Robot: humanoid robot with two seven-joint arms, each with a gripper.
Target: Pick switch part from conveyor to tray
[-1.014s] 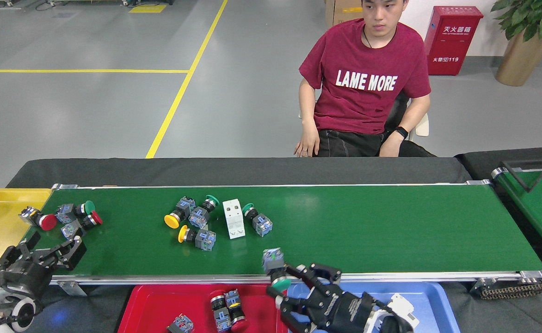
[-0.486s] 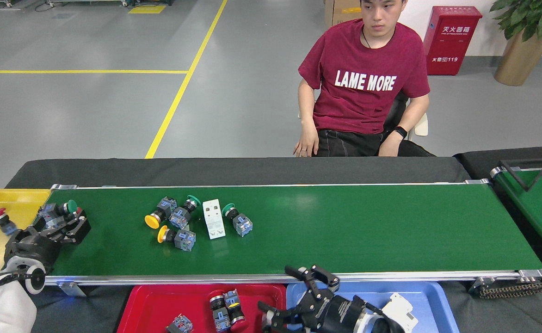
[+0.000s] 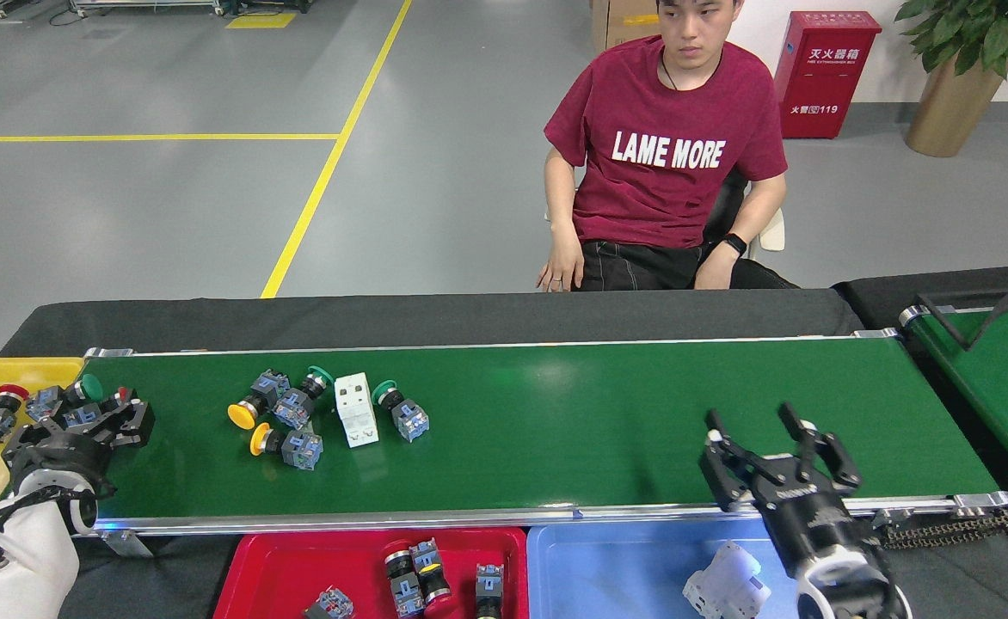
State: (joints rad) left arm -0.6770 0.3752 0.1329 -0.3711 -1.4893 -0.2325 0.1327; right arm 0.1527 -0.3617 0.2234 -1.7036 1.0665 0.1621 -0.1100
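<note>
The switches (image 3: 298,417) lie in a bunch on the green belt (image 3: 556,413) — far to the left of the right gripper (image 3: 771,430), whose fingers are apart and empty. The left gripper (image 3: 95,417) is nearer; I cannot tell its fingers.

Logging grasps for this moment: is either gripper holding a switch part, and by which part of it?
The right gripper is open over the conveyor, holding nothing. The left gripper sits among switch parts at the belt's end; any hold cannot be told.
</note>
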